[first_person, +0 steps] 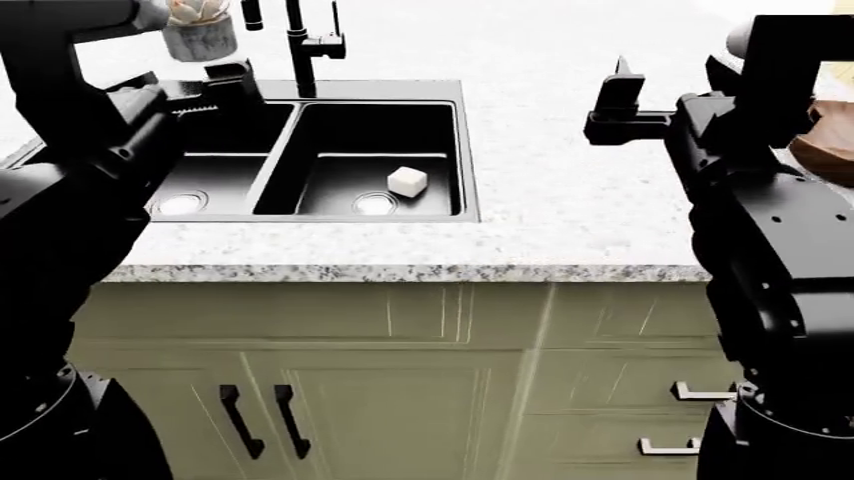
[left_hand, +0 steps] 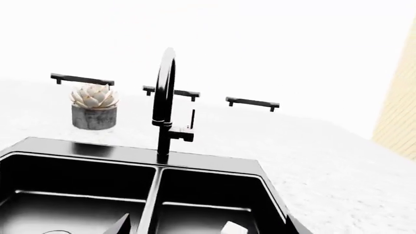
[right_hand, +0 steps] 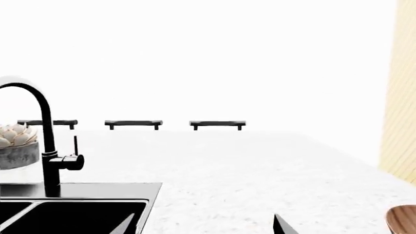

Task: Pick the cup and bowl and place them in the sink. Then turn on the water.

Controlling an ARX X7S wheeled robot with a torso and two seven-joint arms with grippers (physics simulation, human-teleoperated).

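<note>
Above the left basin of the sink [first_person: 461, 150], the left hand [first_person: 220, 85] hangs with nothing between its fingers; its two fingertips [left_hand: 122, 225] show spread apart in the left wrist view, one on each side of the centre divider. Just beyond that hand stands the faucet [left_hand: 164, 105], its small side lever [left_hand: 192, 118] upright, and no water runs from it. Farther back and to the outer side of the left hand sits a grey plant pot [left_hand: 94, 107] with a pale succulent. Below and inward of the left hand, in the right basin, a small white block [first_person: 407, 181] lies beside the round drain [first_person: 375, 203].

Over the bare speckled worktop [first_person: 561, 200], well to the right of the sink, the right hand [first_person: 621, 110] hovers released, its fingers apart and gripping nothing. The bowl [first_person: 830, 148] rests on the worktop to the outer side of the right hand, mostly hidden behind the right arm; only its brown edge [right_hand: 402, 220] shows in the right wrist view. The cup is not visible in any view.
</note>
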